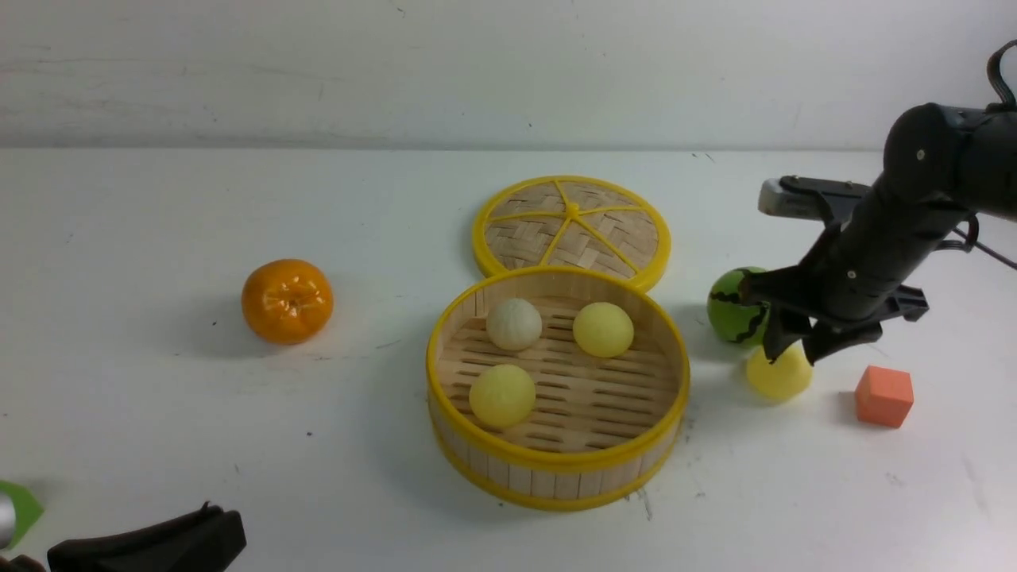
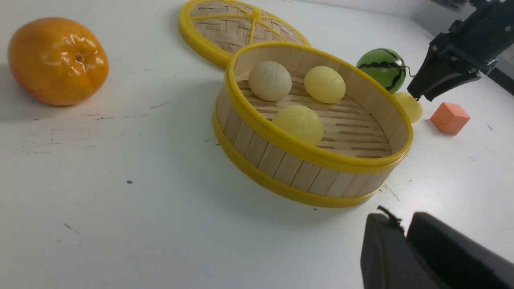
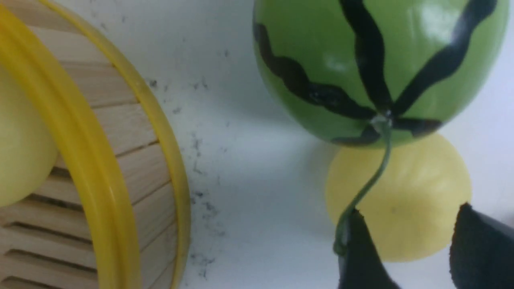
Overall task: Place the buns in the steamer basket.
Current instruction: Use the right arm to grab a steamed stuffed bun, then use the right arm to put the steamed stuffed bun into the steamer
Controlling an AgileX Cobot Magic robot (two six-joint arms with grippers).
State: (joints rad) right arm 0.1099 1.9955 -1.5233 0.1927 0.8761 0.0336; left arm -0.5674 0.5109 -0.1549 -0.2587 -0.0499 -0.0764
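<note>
The steamer basket stands mid-table and holds three buns: an off-white one and two pale yellow ones. The fourth bun, pale yellow, lies on the table to the basket's right, against the watermelon ball. My right gripper is open just above this bun, one finger over each side; in the right wrist view the bun shows between the fingertips. My left gripper is shut and empty, low at the near left. The basket also shows in the left wrist view.
A green striped watermelon ball touches the fourth bun on its far side; its stem lies against one right finger. An orange cube sits right of the bun. The woven lid lies behind the basket. An orange sits at left.
</note>
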